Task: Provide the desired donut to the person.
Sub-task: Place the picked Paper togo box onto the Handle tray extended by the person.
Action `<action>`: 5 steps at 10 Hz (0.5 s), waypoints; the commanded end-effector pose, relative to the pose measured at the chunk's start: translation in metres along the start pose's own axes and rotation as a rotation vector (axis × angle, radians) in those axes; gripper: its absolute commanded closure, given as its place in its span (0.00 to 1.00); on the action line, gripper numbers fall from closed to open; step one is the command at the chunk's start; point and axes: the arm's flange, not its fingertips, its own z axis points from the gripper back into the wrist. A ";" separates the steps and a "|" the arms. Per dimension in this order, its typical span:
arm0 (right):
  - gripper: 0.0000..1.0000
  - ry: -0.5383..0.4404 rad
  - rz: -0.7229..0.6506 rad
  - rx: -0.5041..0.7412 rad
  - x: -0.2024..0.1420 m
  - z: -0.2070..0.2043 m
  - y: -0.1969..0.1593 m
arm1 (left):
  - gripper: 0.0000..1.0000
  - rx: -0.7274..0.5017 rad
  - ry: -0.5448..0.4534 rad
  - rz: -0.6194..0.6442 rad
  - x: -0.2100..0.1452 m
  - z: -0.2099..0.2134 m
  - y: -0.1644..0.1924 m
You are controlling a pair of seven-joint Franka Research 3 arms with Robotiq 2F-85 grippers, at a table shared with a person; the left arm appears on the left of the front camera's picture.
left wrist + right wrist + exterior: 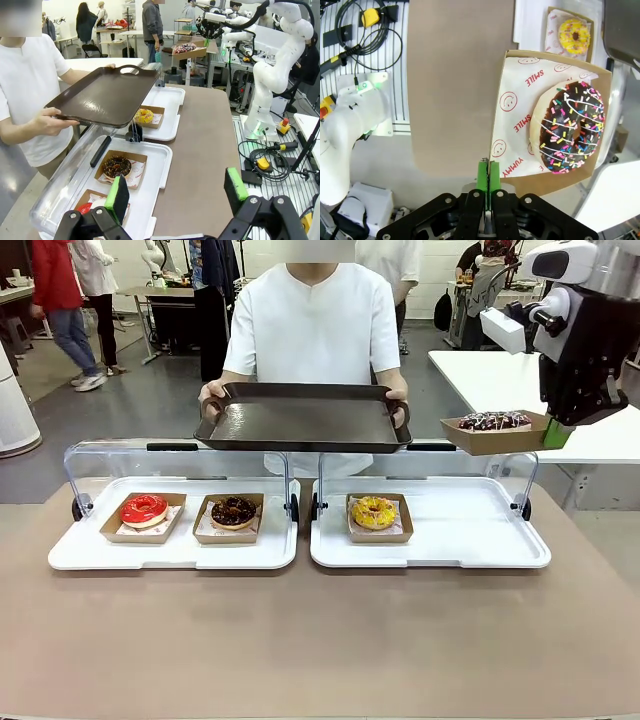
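Note:
The person (315, 320) in a white shirt stands across the table, holding a dark brown tray (300, 422) level with both hands. My right gripper (556, 432) is shut on the edge of a cardboard boat (495, 438), held in the air to the right of that tray. A chocolate donut with coloured sprinkles (493, 421) lies in it. In the right wrist view the green pads (482, 175) pinch the boat's rim (520, 55) beside the sprinkled donut (572, 127). My left gripper (176, 182) is open and holds nothing, above the table's left end.
Two white trays (170, 550) (450, 540) with raised clear lids lie on the brown table. The left one holds a red donut (143, 510) and a chocolate donut (233, 511). The right one holds a yellow donut (373, 512). Bystanders walk far behind.

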 end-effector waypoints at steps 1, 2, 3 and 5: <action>1.00 0.012 -0.010 0.002 0.001 -0.001 0.003 | 0.00 -0.003 -0.009 -0.005 0.000 0.001 -0.001; 1.00 0.012 -0.010 0.002 0.001 -0.001 0.003 | 0.00 -0.003 -0.009 -0.005 0.000 0.001 -0.001; 1.00 0.012 -0.010 0.002 0.001 -0.001 0.003 | 0.00 -0.003 -0.009 -0.005 0.000 0.001 -0.001; 1.00 0.012 -0.010 0.002 0.001 -0.001 0.003 | 0.00 -0.003 -0.009 -0.005 0.000 0.001 -0.001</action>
